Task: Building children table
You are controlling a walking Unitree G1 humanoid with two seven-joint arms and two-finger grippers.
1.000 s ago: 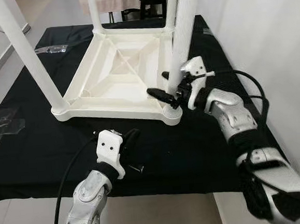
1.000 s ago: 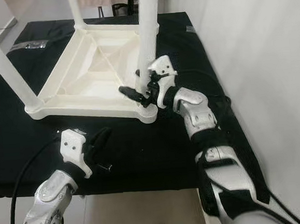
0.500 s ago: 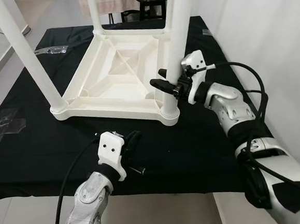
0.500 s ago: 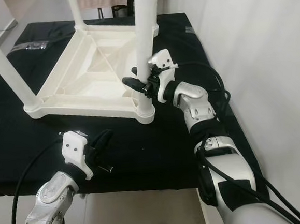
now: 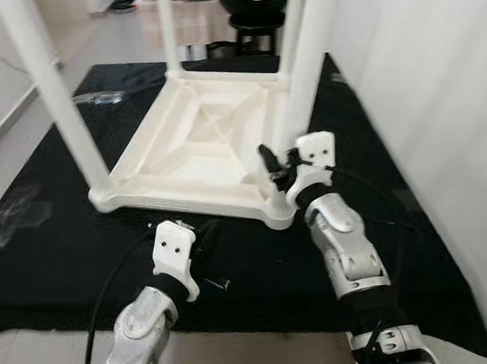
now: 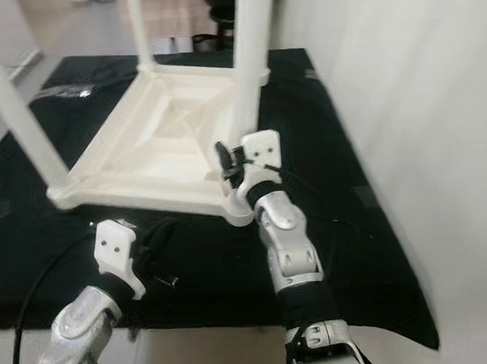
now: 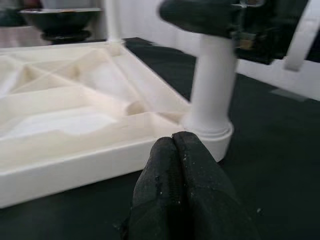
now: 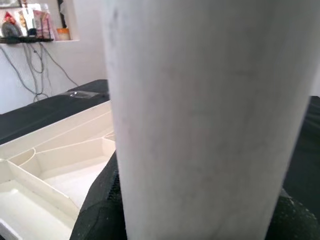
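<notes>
Left eye view shows the white children's table [image 5: 199, 156] lying upside down on the black-covered surface [image 5: 55, 247], its near-right leg [image 5: 297, 85] standing in the corner socket at about 5 o'clock of the tabletop. The right gripper [image 5: 278, 169] has its fingers wrapped around the base of that leg, holding it; the right wrist view confirms the white tube sits between them. To seat this leg well, I judge the grip should keep the tube upright and press or twist straight down into the socket, without levering sideways, since the light tabletop could slide on the cloth. The left gripper [image 5: 204, 240] hovers low over the surface at about 6 o'clock of the tabletop, fingers pressed together on nothing, and could brace the rim. Count: one tabletop, four legs standing, and two grippers.
</notes>
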